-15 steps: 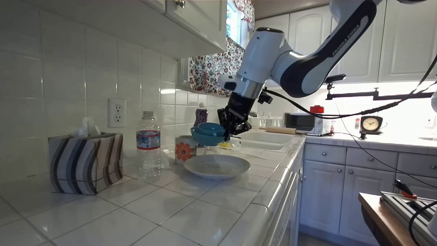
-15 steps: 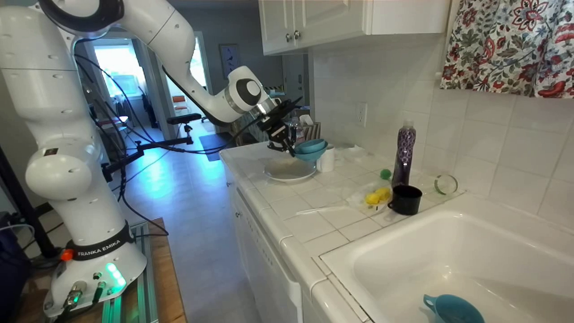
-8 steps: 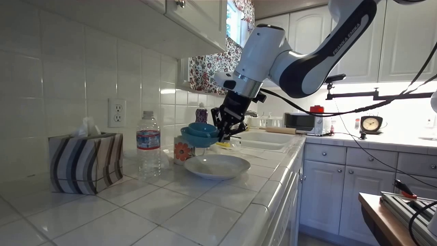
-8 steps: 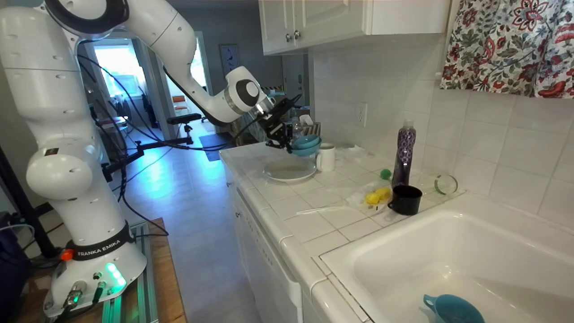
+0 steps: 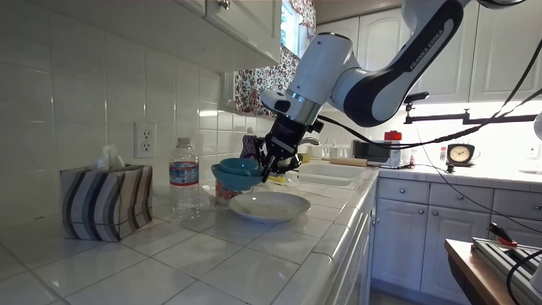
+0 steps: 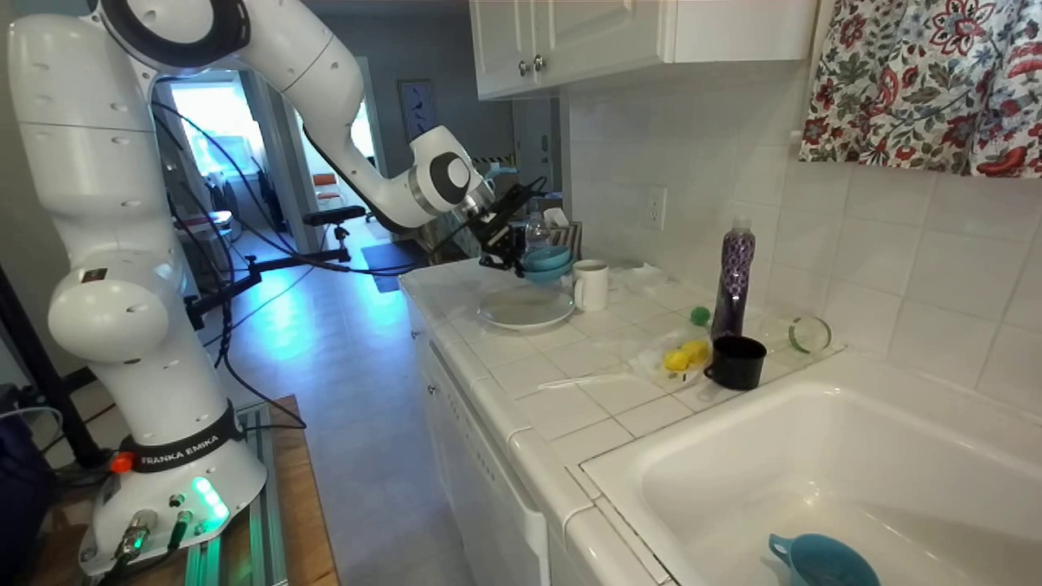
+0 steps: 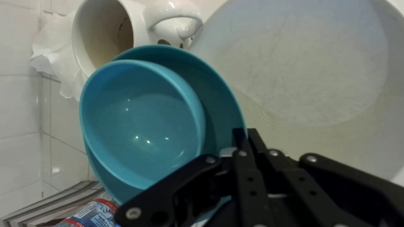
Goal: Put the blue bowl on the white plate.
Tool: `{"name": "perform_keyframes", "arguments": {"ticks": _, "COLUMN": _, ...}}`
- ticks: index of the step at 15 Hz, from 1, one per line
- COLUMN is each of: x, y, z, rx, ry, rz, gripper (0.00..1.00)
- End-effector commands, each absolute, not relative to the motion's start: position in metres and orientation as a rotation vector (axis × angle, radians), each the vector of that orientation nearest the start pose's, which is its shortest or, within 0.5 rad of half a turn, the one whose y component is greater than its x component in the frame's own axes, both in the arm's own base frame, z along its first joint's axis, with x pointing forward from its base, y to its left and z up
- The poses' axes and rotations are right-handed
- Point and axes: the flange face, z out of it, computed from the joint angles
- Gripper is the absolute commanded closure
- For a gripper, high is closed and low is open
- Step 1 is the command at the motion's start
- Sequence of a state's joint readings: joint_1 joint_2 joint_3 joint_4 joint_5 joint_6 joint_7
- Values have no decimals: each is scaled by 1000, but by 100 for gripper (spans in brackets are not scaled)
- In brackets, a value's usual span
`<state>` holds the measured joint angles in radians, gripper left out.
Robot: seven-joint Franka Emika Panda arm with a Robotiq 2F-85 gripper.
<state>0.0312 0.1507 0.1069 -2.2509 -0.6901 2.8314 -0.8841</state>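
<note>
A teal-blue bowl (image 7: 217,107) has a smaller teal-blue bowl (image 7: 142,119) nested inside it. My gripper (image 7: 247,134) is shut on the outer bowl's rim, one finger inside and one outside. Both bowls hang in the air, slightly tilted. The outer bowl (image 5: 230,182) and my gripper (image 5: 266,176) show in both exterior views; the bowl (image 6: 547,277) is past the plate's wall side there. The white plate (image 5: 269,207) lies on the counter, below the gripper and beside the bowls. In the wrist view the bowl overlaps the plate's (image 7: 315,78) left edge.
A white flowered mug (image 6: 592,286) stands right beside the plate, close to the bowls. A water bottle (image 5: 184,182) and a striped tissue box (image 5: 106,201) stand along the wall. A purple bottle (image 6: 734,281) and a black cup (image 6: 737,362) stand by the sink.
My gripper has carried both bowls along the counter toward the water bottle and tissue box, and slightly lower. The plate has not moved.
</note>
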Motion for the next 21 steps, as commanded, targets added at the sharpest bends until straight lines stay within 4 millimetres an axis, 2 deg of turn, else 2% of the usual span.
{"name": "perform_keyframes", "arguments": {"ticks": 1, "x": 556, "y": 109, "z": 339, "rx": 1823, "ry": 1940, "rz": 361, "gripper": 96}}
{"name": "perform_keyframes", "arguments": {"ticks": 3, "x": 556, "y": 104, "z": 331, "rx": 1839, "ry": 1959, "rz": 318, "gripper": 99}}
{"name": "perform_keyframes", "arguments": {"ticks": 9, "x": 541, "y": 115, "z": 314, "rx": 1851, "ry": 1998, "rz": 254, "gripper": 99}}
{"name": "perform_keyframes", "arguments": {"ticks": 16, "x": 521, "y": 128, "z": 312, "rx": 1840, "ry": 1998, "rz": 178, "gripper": 99}}
{"name": "perform_keyframes", "arguments": {"ticks": 21, "x": 505, "y": 125, "z": 311, "rx": 1888, "ry": 1933, "rz": 134, "gripper": 99}}
